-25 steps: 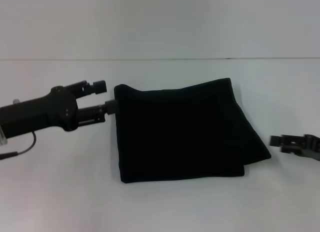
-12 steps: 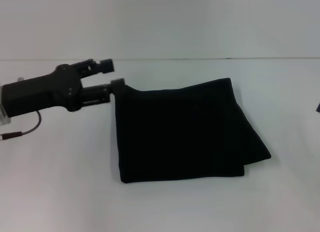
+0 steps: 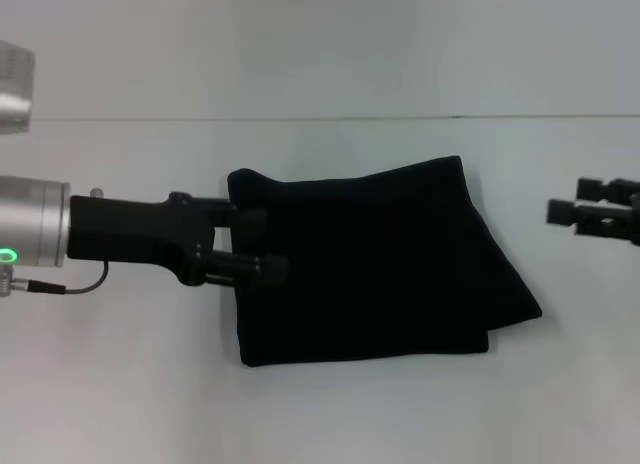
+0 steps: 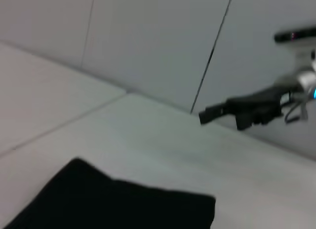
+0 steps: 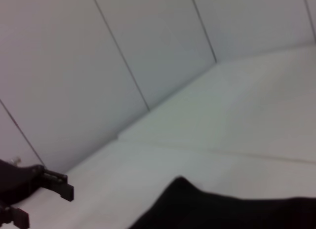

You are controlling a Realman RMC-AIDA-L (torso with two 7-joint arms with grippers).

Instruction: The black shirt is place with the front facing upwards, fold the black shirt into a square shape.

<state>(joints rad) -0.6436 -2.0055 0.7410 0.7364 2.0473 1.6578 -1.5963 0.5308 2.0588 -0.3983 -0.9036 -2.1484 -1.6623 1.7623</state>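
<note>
Head view: the left gripper is seen at the left, reaching over the shirt's left edge with its fingers spread apart and nothing held between them. At the middle of the white table the black shirt is laid flat, folded into a rough square. At the far right the right gripper is held well apart from the shirt, and it is open.

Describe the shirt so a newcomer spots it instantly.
On the white table, mid-surface between the two arms, lies the shirt, folded into a rough rectangle. It is the only cloth there: plain black, with the left pincer at its left edge.
</note>
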